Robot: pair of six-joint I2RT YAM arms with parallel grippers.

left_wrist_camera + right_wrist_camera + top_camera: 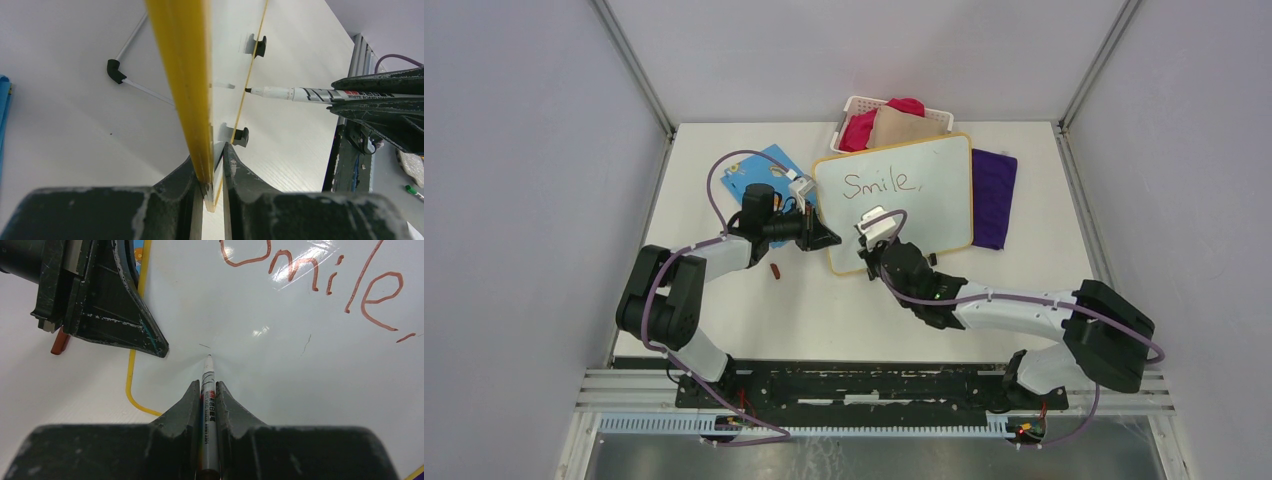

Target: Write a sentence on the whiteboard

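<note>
Pale grey walls close in a white tabletop (724, 330) that carries everything. At the bottom centre of the right wrist view, the right claw (207, 386) is clenched mid-barrel on a slim white marker (207, 415) with black lettering. The marker's tip is at the lower left of the large white whiteboard (280, 340) with its thin yellow-orange frame; whether the tip touches cannot be told. At the bottom centre of the left wrist view, the left claw (211, 155) is clamped on that frame's edge. Across the board's upper half runs the sentence (879, 183) in dark-red handwriting, so far only "Smile,", with blank space below it.

The board looks stiff, light and glossy. It would likely slide on its small black feet (260, 46) under pen pressure, so the frame edge seems the sensible hold. Fresh ink would probably smear.

By count there are two claws, one whiteboard, one marker and one written word. Lower left of the board lies one small red cap-like piece (774, 270). One blue card (759, 170) sits at its left and one purple cloth (994, 197) at its right. One white basket (856, 108) of red and tan fabric stands above.
</note>
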